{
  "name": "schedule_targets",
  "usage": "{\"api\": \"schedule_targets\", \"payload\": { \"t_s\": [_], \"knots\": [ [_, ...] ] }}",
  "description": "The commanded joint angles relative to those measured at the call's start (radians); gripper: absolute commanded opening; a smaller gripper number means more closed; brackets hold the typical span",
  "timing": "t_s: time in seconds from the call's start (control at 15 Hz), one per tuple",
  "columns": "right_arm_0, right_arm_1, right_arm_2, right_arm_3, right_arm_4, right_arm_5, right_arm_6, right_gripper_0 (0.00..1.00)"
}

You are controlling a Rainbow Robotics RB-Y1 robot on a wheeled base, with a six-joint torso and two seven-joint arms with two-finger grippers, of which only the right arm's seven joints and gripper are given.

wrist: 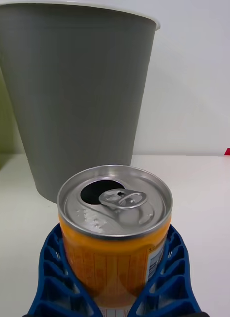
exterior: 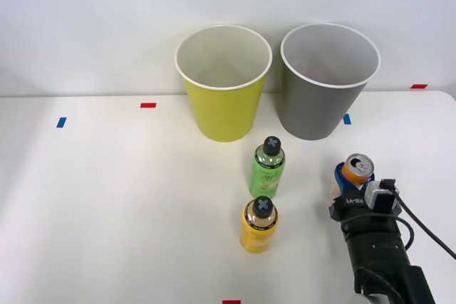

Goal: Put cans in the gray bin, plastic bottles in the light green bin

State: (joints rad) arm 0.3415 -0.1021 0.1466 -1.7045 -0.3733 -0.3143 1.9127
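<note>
An orange can (exterior: 358, 167) with an open silver top stands upright on the white table at the right, in front of the gray bin (exterior: 322, 108). My right gripper (exterior: 354, 189) is shut on the can, one blue ribbed finger (wrist: 53, 267) pressed against each side. In the right wrist view the can (wrist: 115, 208) sits between the fingers of the right gripper (wrist: 115, 252), with the gray bin (wrist: 80, 89) just behind it. The light green bin (exterior: 222, 108) stands left of the gray one. A green bottle (exterior: 268, 170) and a yellow-orange bottle (exterior: 259, 226), both dark-capped, stand upright at the table's middle.
Red tape marks (exterior: 148, 105) and blue tape marks (exterior: 61, 122) lie on the white table (exterior: 107, 197). A black cable (exterior: 420, 222) trails from my wrist. A pale wall rises behind the bins. The table's left half is open room.
</note>
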Motion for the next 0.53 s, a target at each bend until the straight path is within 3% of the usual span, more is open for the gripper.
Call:
{"api": "schedule_targets", "payload": {
  "t_s": [0.07,0.2,0.53],
  "knots": [
    [0.076,0.001,0.021,-0.090,0.048,-0.005,-0.012,0.00],
    [0.143,-0.013,0.057,-0.198,0.045,0.014,-0.023,0.00],
    [0.246,-0.031,0.067,-0.563,0.028,0.296,-0.040,0.00]
  ]
}}
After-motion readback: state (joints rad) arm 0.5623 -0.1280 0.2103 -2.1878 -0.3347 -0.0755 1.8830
